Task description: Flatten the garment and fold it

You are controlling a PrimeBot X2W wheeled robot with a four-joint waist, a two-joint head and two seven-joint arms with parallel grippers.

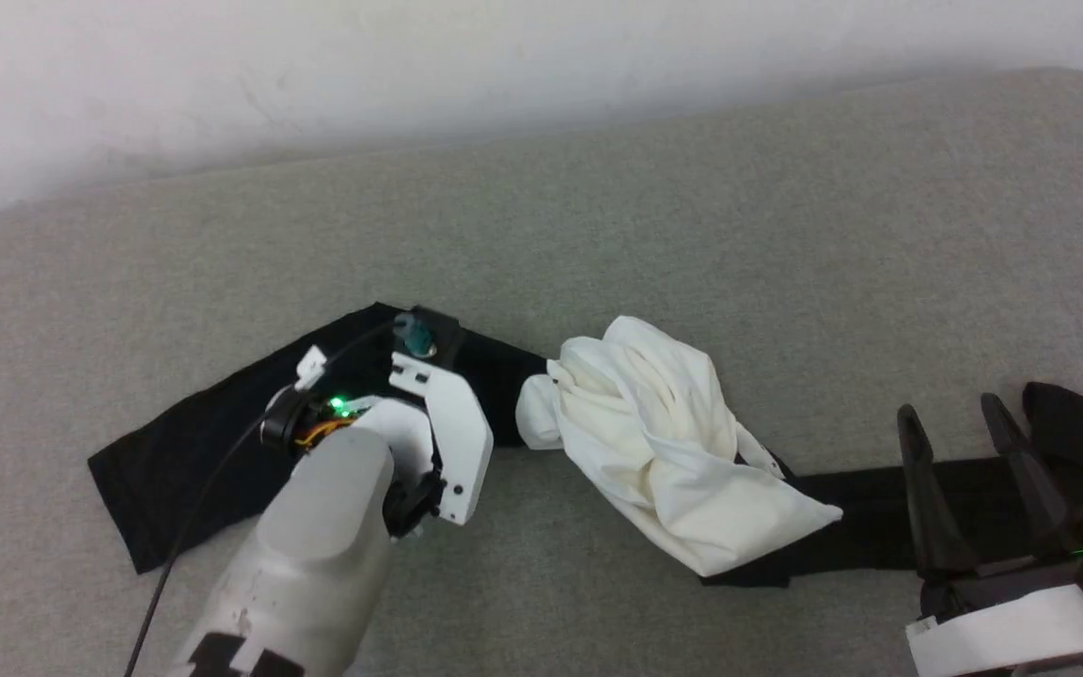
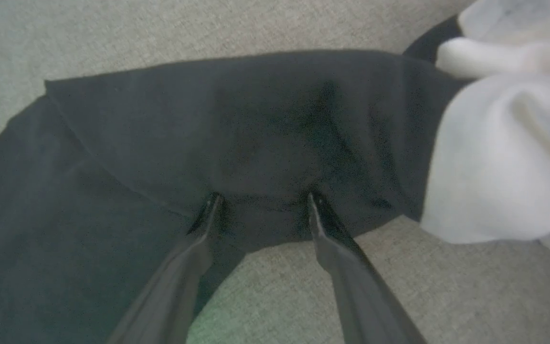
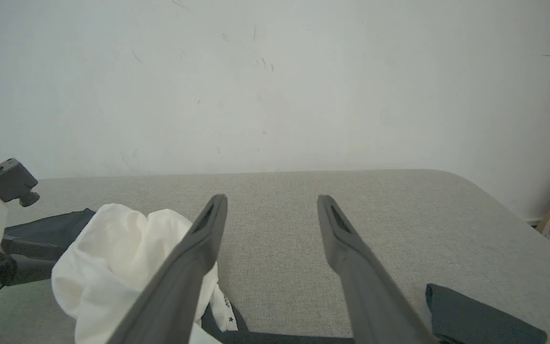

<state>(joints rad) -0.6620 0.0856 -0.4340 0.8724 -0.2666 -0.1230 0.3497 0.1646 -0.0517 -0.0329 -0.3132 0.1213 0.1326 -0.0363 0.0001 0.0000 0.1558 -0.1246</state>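
Your top [image 1: 664, 442] lies on the grey pad [image 1: 786, 216]. Its white middle is bunched up in a heap. One black sleeve [image 1: 184, 451] lies flat to the left, and more black cloth [image 1: 861, 527] runs off to the right. Your left claw [image 2: 263, 200] points down at that left sleeve with its two fingers [image 2: 184, 267] spread wide. The tips look to touch the cloth but pinch nothing. Your right claw [image 1: 950, 414] is spread wide too, empty, above the black cloth on the right. A white wall [image 3: 275, 71] stands behind the pad.
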